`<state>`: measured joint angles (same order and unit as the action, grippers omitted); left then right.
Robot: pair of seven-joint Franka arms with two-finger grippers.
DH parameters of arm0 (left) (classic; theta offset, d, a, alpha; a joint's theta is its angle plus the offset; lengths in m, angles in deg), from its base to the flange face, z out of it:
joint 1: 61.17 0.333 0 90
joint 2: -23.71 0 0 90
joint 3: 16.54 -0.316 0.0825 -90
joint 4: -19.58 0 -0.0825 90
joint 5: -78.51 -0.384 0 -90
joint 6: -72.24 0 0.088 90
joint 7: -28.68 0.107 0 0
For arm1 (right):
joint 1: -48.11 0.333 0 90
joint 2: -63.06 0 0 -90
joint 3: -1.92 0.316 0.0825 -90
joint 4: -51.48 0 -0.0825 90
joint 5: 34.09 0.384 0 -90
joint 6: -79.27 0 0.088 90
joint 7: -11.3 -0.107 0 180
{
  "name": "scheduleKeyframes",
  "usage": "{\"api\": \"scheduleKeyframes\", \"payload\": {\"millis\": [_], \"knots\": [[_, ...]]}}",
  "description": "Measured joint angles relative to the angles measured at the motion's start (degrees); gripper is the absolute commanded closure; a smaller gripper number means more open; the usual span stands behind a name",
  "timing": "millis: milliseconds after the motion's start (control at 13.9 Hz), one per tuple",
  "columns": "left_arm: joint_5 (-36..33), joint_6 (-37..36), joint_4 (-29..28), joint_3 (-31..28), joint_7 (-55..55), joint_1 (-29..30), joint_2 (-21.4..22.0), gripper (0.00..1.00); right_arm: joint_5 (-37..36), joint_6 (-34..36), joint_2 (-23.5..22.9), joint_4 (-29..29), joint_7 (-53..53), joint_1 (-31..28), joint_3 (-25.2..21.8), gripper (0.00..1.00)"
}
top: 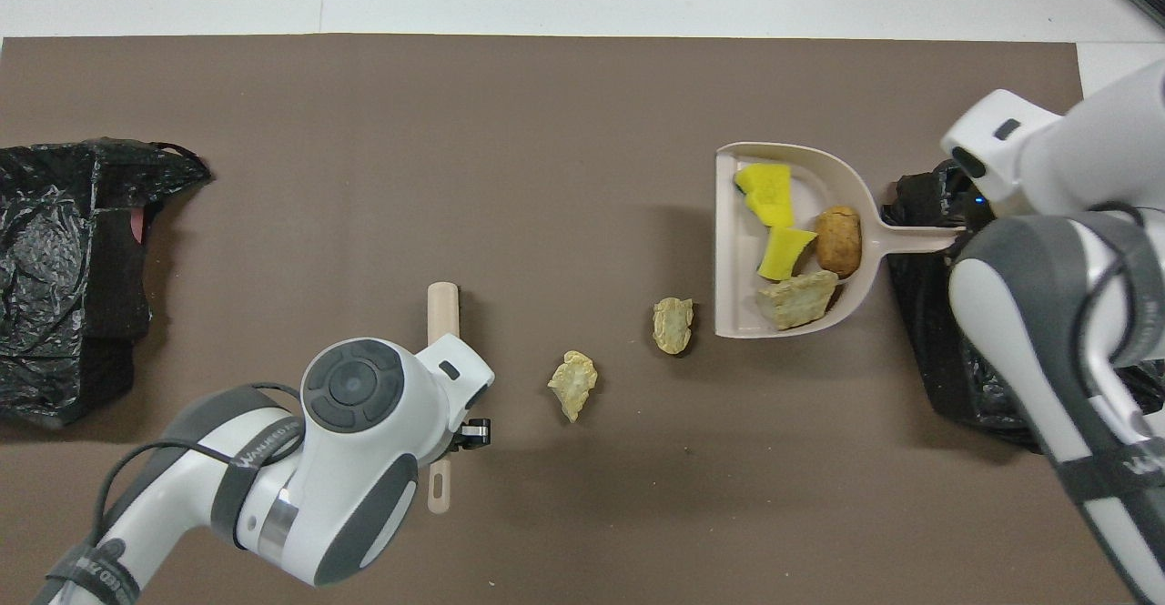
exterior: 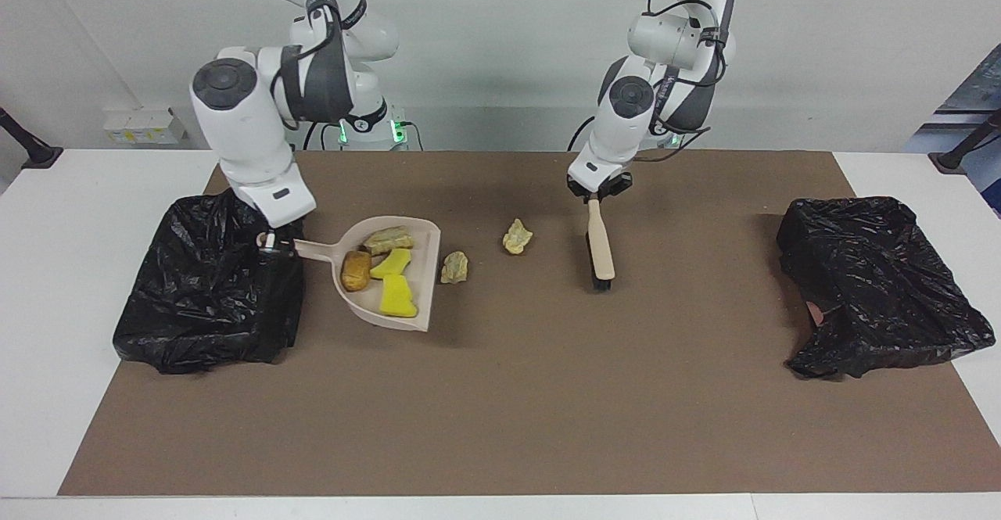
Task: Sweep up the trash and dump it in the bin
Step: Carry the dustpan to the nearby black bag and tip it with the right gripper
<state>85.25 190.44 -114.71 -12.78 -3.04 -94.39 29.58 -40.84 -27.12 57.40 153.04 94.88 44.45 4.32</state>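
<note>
Beige dustpan (exterior: 426,274) of trash (exterior: 389,275), mouth toward left arm's end

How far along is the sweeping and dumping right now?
Done: four scraps sit in the dustpan. In hand: the right hand grips its handle beside the black bin bag; the left hand holds the brush. Left: two beige lumps lie unswept, nothing looks dumped.
</note>
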Motion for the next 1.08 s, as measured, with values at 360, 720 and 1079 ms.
{"api": "scheduleKeyframes", "payload": {"millis": [360,720,1079], "knots": [[0.0,7.1,-7.24,0.16,-14.65,-11.01,3.55,1.0,0.0,-0.03,2.57,0.49,14.84,-15.33,-0.16,1.0],[0.58,10.22,-9.93,0.08,-17.24,-14.25,3.97,0.06,-5.57,-5.2,2.64,0.49,23.06,-24.08,-0.29,1.0],[1.68,10.31,-7.87,-1.15,-16.02,-10.5,3.94,0.0,-20.79,-8.51,2.65,1.06,17.33,-23.39,0.2,1.0]]}}
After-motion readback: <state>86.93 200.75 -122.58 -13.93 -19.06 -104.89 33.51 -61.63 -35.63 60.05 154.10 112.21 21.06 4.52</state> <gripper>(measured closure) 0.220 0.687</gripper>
